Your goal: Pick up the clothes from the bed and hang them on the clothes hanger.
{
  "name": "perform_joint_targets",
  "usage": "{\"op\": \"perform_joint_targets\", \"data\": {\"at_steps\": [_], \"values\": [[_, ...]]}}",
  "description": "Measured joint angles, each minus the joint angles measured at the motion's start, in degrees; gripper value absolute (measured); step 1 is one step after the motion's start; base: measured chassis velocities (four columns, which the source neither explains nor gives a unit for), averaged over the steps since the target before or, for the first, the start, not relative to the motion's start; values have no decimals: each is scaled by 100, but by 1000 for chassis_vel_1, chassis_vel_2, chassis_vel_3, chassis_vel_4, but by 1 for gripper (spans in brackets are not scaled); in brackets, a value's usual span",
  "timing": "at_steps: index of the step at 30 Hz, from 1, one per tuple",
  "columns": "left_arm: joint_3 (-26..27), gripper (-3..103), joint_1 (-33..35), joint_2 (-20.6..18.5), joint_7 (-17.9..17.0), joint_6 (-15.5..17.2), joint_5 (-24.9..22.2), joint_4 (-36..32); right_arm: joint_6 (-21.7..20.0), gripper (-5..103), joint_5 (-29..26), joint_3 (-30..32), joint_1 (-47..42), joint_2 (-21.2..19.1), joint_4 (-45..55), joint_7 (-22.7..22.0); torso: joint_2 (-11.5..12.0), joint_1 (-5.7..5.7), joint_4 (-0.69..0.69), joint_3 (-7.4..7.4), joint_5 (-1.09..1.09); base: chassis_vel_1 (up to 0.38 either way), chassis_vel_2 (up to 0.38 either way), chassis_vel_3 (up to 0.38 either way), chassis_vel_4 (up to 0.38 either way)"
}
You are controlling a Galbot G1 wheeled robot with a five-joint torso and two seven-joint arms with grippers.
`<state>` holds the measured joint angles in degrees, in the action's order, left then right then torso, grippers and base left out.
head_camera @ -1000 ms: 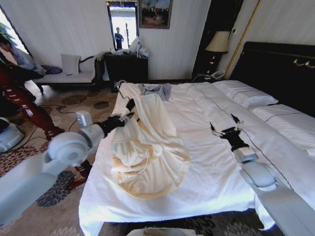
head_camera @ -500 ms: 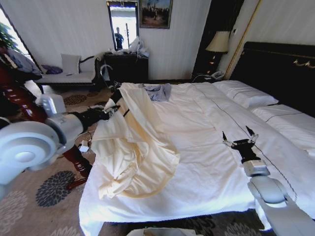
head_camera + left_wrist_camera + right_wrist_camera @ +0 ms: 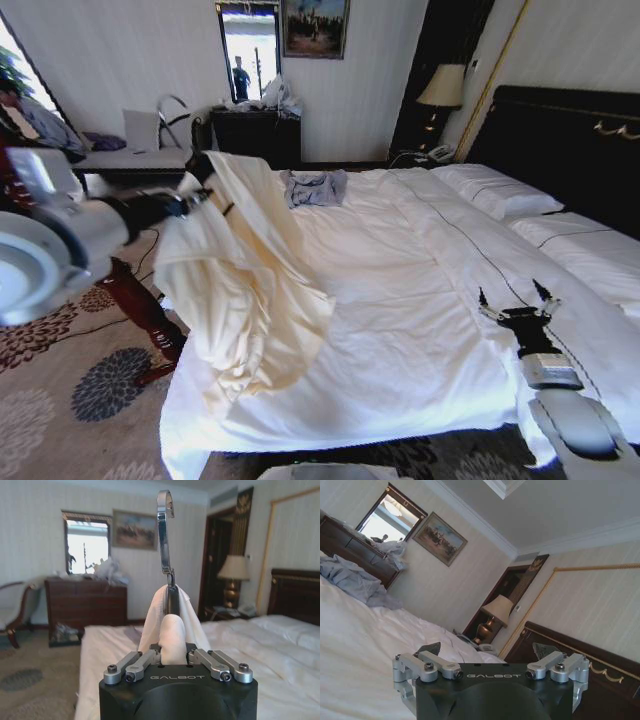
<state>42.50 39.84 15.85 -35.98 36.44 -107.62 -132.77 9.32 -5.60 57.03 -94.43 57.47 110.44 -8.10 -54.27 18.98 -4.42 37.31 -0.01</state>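
The cream-yellow clothes [image 3: 245, 290] hang over the left edge of the bed [image 3: 400, 300], their lower folds still lying on the white sheet. They are draped on the clothes hanger [image 3: 172, 597], whose chrome hook [image 3: 172, 104] rises above the collar. My left gripper [image 3: 195, 197] is held out beyond the bed's left side. In the left wrist view the left gripper [image 3: 172, 652] is shut on the fabric-wrapped neck of the hanger. My right gripper [image 3: 515, 298] hovers low over the bed's front right, and in its own wrist view the right gripper [image 3: 486, 649] is open with nothing in it.
A small blue-grey garment [image 3: 315, 187] lies at the bed's far end. A reddish-brown wooden post [image 3: 140, 310] stands on the patterned carpet beside the bed's left side. A dark dresser [image 3: 255, 135], a lamp [image 3: 443, 88] and a chaise [image 3: 130, 155] line the far wall.
My left arm has swung up and to the left, pulling the hanger and most of the clothes off the bed. The right gripper has drawn back toward the bed's front right.
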Motion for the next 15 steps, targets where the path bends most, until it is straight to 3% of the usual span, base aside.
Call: {"op": "perform_joint_targets", "data": {"at_steps": [15], "values": [[1447, 18, 49, -497, -981, 337, -1448, 232, 48, 100, 37, -175, 181, -5, -357, -32, 1, 0, 0, 0, 1, 0, 0, 0, 0]]}}
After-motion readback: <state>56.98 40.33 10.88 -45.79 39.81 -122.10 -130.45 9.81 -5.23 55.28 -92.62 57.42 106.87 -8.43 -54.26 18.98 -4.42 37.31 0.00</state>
